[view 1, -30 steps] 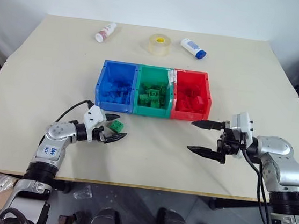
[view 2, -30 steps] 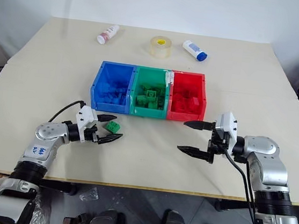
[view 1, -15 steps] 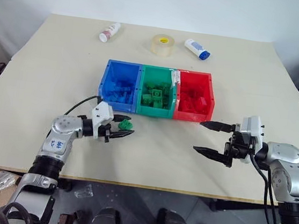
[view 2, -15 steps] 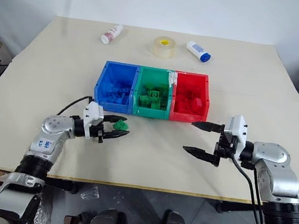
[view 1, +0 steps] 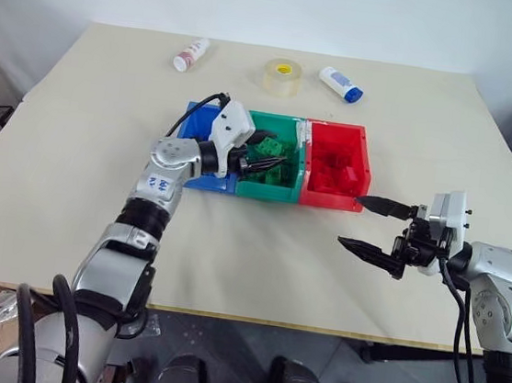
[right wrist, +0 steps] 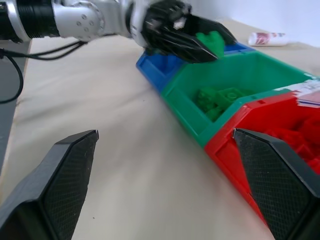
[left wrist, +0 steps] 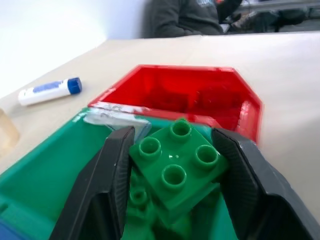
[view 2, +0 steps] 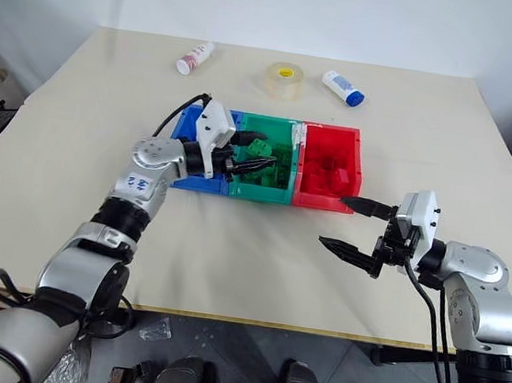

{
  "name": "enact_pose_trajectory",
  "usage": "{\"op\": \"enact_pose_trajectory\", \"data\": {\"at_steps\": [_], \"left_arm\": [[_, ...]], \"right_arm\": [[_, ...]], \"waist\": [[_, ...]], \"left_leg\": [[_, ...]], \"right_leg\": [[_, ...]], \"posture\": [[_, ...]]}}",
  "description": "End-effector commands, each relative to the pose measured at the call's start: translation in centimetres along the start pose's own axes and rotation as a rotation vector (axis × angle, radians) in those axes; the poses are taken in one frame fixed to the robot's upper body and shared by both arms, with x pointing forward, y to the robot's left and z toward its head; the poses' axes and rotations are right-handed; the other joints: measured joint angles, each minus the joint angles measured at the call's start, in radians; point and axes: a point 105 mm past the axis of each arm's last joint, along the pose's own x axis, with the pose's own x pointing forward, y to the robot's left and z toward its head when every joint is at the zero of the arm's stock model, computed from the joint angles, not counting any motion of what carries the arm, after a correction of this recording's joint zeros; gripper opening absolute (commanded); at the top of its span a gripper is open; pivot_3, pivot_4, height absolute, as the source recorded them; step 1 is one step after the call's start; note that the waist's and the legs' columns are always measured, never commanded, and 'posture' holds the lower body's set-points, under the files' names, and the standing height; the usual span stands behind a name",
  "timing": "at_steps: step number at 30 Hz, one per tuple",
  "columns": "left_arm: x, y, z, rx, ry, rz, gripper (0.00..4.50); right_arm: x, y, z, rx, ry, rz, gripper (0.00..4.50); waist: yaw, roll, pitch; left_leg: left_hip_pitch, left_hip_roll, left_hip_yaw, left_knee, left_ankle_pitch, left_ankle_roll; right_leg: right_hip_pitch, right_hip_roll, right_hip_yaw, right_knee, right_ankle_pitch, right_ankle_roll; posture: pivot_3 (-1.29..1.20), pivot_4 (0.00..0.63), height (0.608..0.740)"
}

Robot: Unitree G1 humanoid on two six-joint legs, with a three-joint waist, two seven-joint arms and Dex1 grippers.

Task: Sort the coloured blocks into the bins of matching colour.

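Three joined bins stand mid-table: blue (view 1: 203, 183), green (view 1: 270, 190) and red (view 1: 329, 198). Each holds several blocks of its own colour. My left gripper (view 1: 277, 152) hovers level over the near left part of the green bin. It is opening around a square green block (left wrist: 176, 162), which sits studs-up between the two fingers. That block also shows from the right wrist view as a green block (right wrist: 210, 41). My right gripper (view 1: 350, 221) stands open and holds nothing, above the table in front of the red bin's right corner.
A tape roll (view 1: 282, 76) lies at the back of the table between two small white bottles (view 1: 190, 55) (view 1: 341, 83). A seated person (left wrist: 190, 15) is beyond the table's right side. Bare tabletop (view 1: 249, 255) runs from the bins to the near edge.
My left gripper closed on the green block on the table, lifted it and carried it forward and right over the green bin. The right gripper stayed open and barely moved.
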Motion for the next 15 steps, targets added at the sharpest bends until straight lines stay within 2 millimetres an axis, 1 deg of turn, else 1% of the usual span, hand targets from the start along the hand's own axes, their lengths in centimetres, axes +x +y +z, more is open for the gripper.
{"op": "enact_pose_trajectory", "data": {"at_steps": [1,3,4,8,11,13,15], "left_arm": [[0.4,0.6,1.0,0.049,-0.028,0.012,3.72],[0.4,0.6,1.2,0.053,-0.039,0.000,4.35],[0.2,0.7,1.3,0.056,-0.043,0.000,4.46],[-0.9,0.9,1.5,0.072,-0.046,-0.024,4.46],[-2.7,1.1,2.5,0.062,-0.092,-0.045,4.46],[-4.0,1.0,2.6,0.032,-0.098,-0.060,4.46],[-5.9,0.6,2.7,0.020,-0.101,-0.069,4.46]], "right_arm": [[-0.1,0.1,1.4,-0.049,-0.038,-0.008,4.50],[-0.2,0.1,1.4,-0.050,-0.037,-0.012,4.50],[-0.2,0.1,1.4,-0.050,-0.036,-0.013,4.50],[-0.1,-0.1,1.3,-0.050,-0.033,-0.007,4.50],[0.2,-0.4,1.3,-0.051,-0.034,0.013,4.50],[0.3,-0.6,1.3,-0.052,-0.031,0.026,4.50],[0.5,-0.8,1.3,-0.052,-0.026,0.041,4.50]], "waist": [[-0.004,0.000,0.000],[-0.005,0.000,0.000],[-0.004,0.000,0.000],[-0.003,-0.001,0.000],[-0.006,-0.001,0.000],[-0.007,0.000,0.000],[-0.006,0.000,0.000]], "left_leg": [[0.000,0.000,0.000,0.000,0.000,0.000],[0.000,0.000,0.000,-0.001,0.000,0.000],[0.000,0.000,0.000,-0.001,0.000,0.000],[0.000,0.000,0.000,0.000,0.000,0.000],[0.000,0.000,0.000,0.000,0.000,0.000],[0.000,0.000,0.000,0.000,0.000,0.000],[0.000,0.000,0.000,0.000,0.000,0.000]], "right_leg": [[0.000,0.000,0.000,0.000,0.000,0.000],[0.000,0.000,0.000,0.000,0.000,0.000],[0.000,0.000,0.000,0.000,0.000,0.000],[0.000,0.000,0.000,0.000,0.000,0.000],[0.000,0.000,0.000,0.000,0.000,0.000],[-0.001,0.000,0.000,0.000,0.000,0.000],[0.000,0.000,0.000,0.001,0.000,0.000]], "posture": [[0.00,0.150,0.740],[0.00,0.150,0.740],[0.00,0.150,0.740],[0.00,0.150,0.740],[0.00,0.150,0.740],[0.00,0.150,0.740],[0.00,0.150,0.740]]}}
